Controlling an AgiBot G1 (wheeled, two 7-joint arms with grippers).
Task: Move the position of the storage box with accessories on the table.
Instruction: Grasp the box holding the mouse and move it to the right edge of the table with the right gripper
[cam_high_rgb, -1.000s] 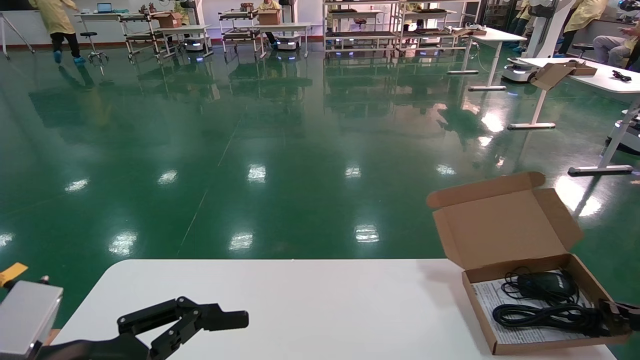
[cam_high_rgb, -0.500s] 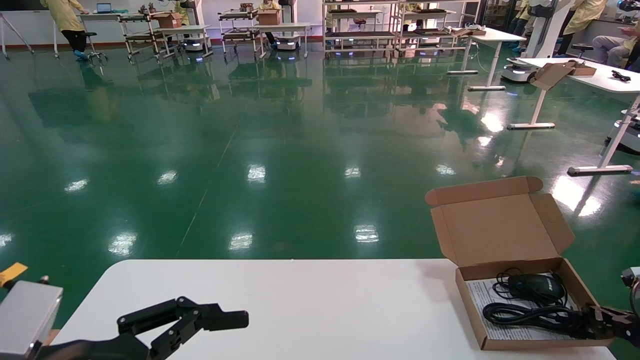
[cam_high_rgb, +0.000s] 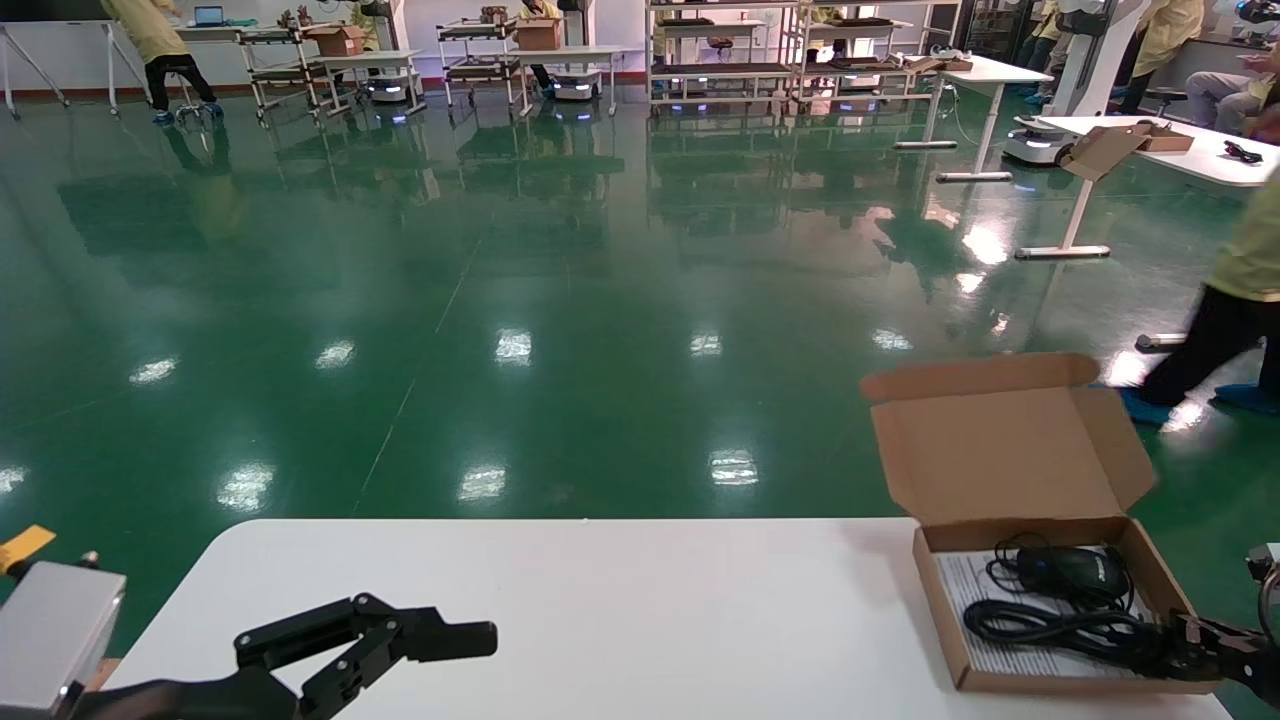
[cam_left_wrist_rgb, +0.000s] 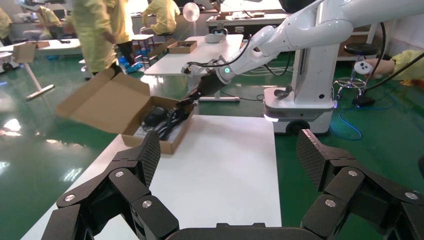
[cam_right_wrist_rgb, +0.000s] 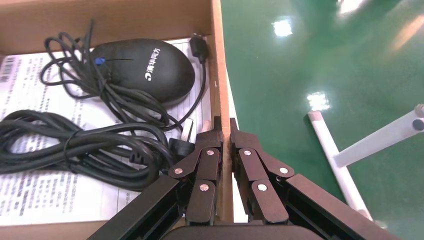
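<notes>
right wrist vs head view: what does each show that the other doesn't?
Only the right wrist view: white lettering on the mouse.

Only the head view: the box's open lid, the table, and the left gripper, open, idle over the table's near left part.

Both: the right gripper at the storage box's side wall; mouse, coiled cable and printed sheet inside the box.

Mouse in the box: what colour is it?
Black mouse with white lettering, clearest in the right wrist view.
</notes>
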